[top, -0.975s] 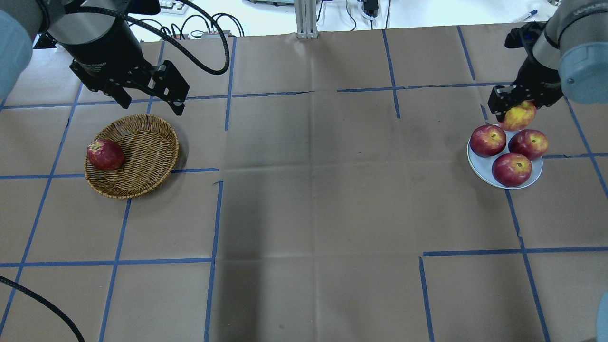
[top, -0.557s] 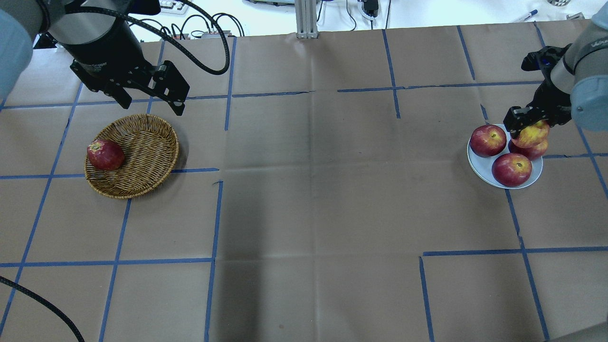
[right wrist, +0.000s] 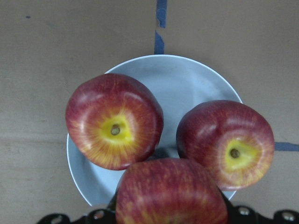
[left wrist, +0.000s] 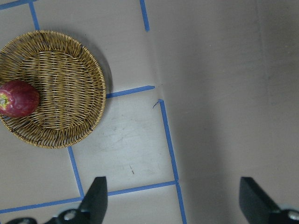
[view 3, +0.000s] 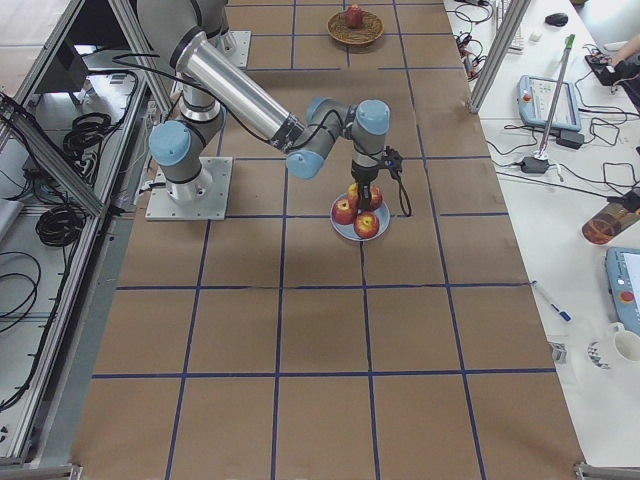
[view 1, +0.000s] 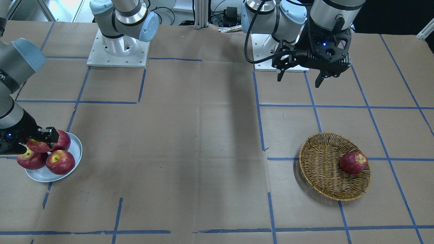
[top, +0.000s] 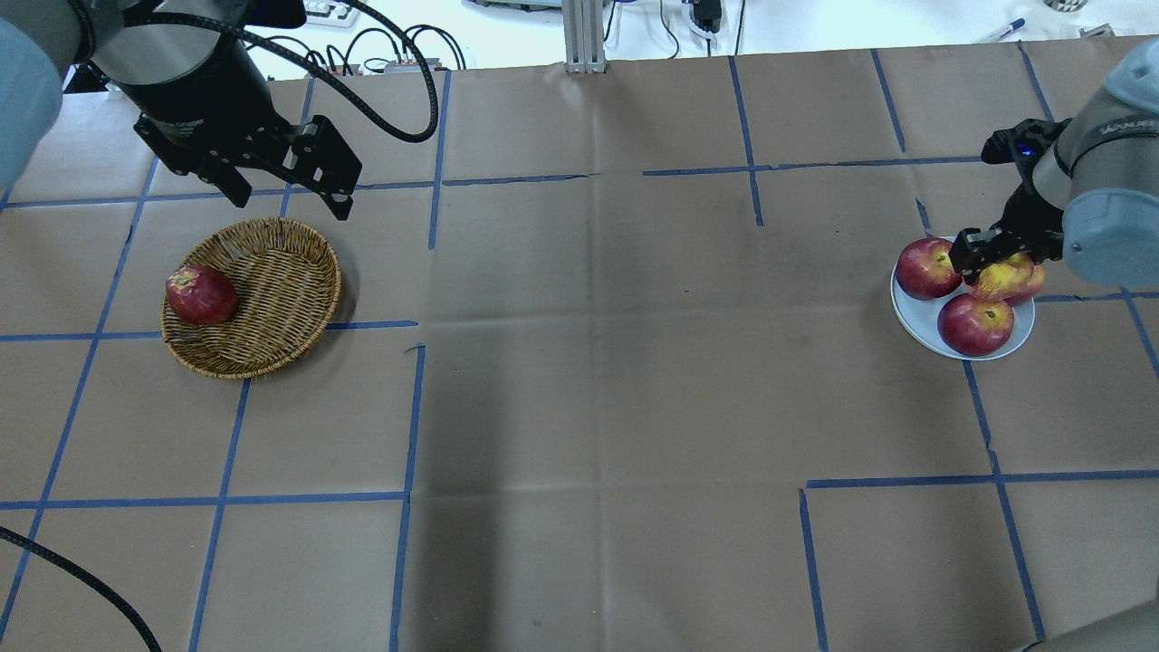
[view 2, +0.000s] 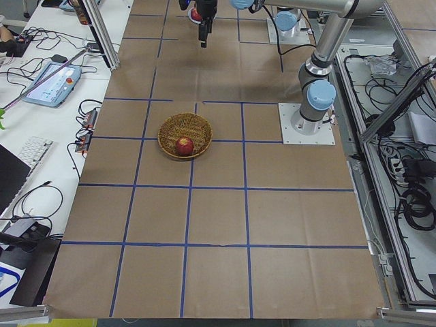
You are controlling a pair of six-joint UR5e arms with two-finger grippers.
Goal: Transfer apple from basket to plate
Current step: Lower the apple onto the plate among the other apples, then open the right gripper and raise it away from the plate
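My right gripper (top: 989, 263) is shut on the apple (top: 1003, 277), light red with yellow streaks. It holds the apple low over the far side of the pale plate (top: 914, 319), right above one of three darker apples there. The right wrist view shows the held apple (right wrist: 170, 191) at the bottom edge, over the plate (right wrist: 187, 77). The wicker basket (top: 281, 290) sits at the left with one dark red apple (top: 200, 295) in it. My left gripper (top: 292, 192) is open and empty, above the table just beyond the basket's far rim.
One of the plate's apples (right wrist: 114, 128) (right wrist: 224, 144) lies to the left of the held one and one in front of it, stems up; the third is mostly hidden beneath it. Blue tape lines cross the brown paper table. Robot bases (view 1: 117, 51) stand at the back edge.
My right gripper has carried the apple from beyond the plate's far rim down over the plate, onto the apples there. The left arm and basket have not moved.
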